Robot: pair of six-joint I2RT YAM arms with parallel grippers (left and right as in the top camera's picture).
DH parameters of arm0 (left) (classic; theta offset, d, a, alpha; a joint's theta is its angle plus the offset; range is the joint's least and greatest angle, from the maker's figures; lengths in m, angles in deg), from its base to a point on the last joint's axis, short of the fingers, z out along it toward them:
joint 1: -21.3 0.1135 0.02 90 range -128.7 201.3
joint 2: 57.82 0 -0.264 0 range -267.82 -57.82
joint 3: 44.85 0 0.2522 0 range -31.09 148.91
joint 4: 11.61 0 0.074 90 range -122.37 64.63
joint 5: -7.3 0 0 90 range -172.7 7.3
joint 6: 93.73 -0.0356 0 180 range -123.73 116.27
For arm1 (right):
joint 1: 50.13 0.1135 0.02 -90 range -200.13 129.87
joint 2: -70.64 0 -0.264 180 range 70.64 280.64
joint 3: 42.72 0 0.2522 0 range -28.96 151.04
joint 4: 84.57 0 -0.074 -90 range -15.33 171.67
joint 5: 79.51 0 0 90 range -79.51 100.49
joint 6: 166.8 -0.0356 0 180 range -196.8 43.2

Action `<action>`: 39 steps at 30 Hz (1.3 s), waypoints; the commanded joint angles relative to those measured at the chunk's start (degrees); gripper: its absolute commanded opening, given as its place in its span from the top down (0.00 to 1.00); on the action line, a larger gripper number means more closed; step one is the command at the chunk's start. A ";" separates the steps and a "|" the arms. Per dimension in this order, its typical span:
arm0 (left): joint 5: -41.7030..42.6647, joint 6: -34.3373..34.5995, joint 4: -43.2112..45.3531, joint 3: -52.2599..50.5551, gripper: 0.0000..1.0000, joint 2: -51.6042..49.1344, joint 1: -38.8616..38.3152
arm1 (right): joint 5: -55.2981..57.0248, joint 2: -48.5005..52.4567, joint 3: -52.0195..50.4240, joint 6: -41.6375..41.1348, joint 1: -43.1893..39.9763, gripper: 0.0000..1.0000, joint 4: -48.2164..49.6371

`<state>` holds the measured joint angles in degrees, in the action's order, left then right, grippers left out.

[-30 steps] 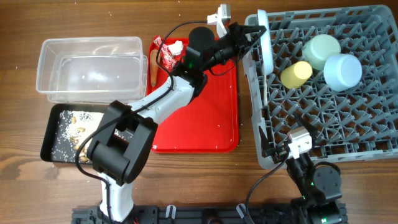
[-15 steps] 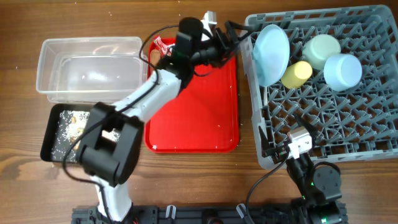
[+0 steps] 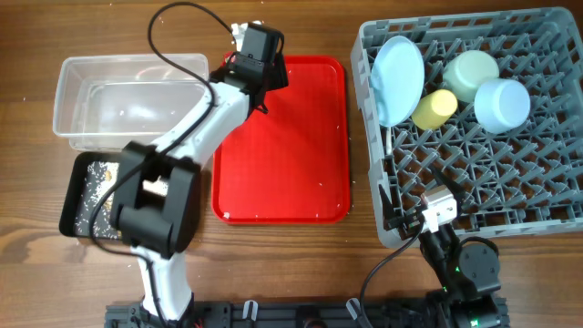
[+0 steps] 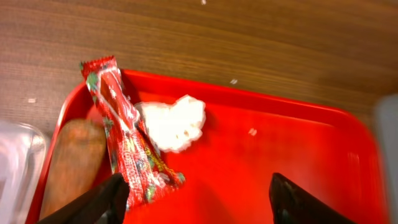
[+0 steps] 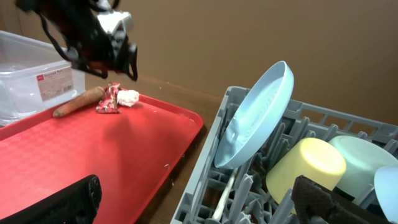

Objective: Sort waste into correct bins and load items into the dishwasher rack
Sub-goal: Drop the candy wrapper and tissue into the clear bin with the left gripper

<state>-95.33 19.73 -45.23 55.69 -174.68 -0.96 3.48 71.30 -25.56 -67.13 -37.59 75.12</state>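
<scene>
wooden table point(image 3: 27, 36): left gripper point(image 4: 199, 191), jaws apart, hovers over the 11 o'clock corner of the red tray point(image 4: 280, 149), where wrapper point(image 4: 122, 135), tissue point(image 4: 172, 122) and carrot piece point(image 4: 74, 160) lie bunched. waste sorting looks in hand; next, descend, pinch 1 piece, probably for the clear tub point(image 3: 132, 61) at 9 o'clock. right gripper point(image 5: 196, 200), jaws parted, rests by the dishwasher rack point(image 3: 510, 182).
</scene>
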 commanded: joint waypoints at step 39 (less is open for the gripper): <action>10.21 -20.48 20.04 0.24 0.20 -12.41 1.77 | 0.57 -0.39 -0.22 -0.76 -0.17 0.00 0.26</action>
<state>-85.53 3.21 -29.97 56.02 -180.91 1.80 3.50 71.28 -25.58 -67.13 -37.59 75.14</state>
